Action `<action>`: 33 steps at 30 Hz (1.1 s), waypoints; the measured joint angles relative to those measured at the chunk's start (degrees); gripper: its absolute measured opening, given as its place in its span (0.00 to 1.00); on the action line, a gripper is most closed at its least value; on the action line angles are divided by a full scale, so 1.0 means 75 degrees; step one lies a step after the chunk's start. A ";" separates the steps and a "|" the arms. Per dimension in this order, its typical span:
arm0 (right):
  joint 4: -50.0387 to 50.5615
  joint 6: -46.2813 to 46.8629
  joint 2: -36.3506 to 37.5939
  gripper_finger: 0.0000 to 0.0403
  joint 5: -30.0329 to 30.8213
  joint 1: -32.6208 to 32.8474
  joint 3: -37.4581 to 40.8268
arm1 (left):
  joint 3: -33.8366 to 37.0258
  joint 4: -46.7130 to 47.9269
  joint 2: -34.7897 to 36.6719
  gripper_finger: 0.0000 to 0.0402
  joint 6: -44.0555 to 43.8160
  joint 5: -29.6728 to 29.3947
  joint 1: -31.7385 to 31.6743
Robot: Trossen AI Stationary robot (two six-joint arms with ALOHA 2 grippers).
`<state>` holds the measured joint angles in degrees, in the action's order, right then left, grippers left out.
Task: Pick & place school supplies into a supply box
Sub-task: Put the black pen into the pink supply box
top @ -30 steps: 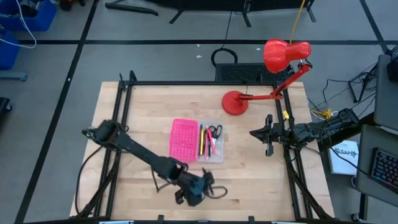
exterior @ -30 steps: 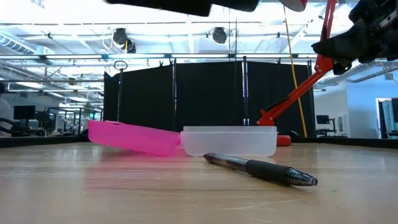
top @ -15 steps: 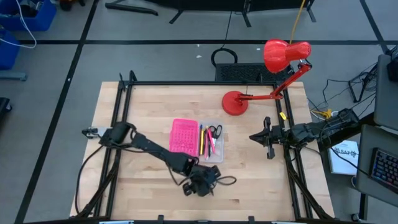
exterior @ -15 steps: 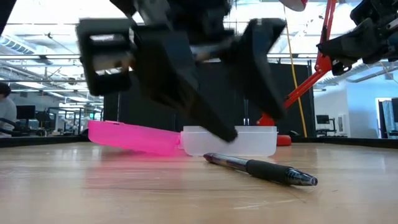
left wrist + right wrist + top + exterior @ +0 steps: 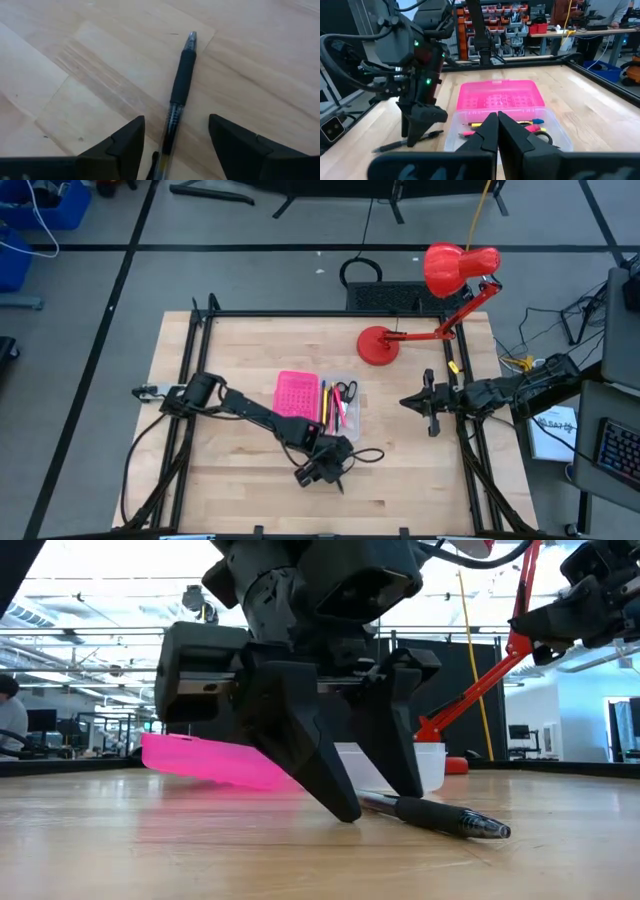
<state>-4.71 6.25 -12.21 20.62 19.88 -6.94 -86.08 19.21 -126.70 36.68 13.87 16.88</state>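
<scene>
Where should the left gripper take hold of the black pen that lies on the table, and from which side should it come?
Probably from straight above, the way the left gripper sits now: open, one finger on each side of the black pen. The pen lies flat on the bare table, alone. Closing across the narrow barrel, just behind the thicker rubber grip, seems best.

- In the low view, the clear half of the supply box (image 5: 432, 766) is largely hidden behind the left gripper (image 5: 372, 808), and the box's contents cannot be seen.
- The rear end of the black pen (image 5: 177, 97) is cut off by the edge of the left wrist view.
- In the high view, the pen is mostly covered by the left gripper (image 5: 325, 472).
- In the right wrist view, the scissors (image 5: 543, 135) are partly blocked by the right gripper (image 5: 497, 131).
</scene>
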 joint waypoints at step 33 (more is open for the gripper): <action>-0.0140 0.0339 -0.0264 0.00 0.0020 0.0000 -0.0003 | 0.0072 0.2754 0.2858 0.07 0.4456 -0.1128 0.0234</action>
<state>-5.76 8.80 -14.19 20.78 19.88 -6.96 -85.54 39.87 -105.27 70.10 5.42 18.63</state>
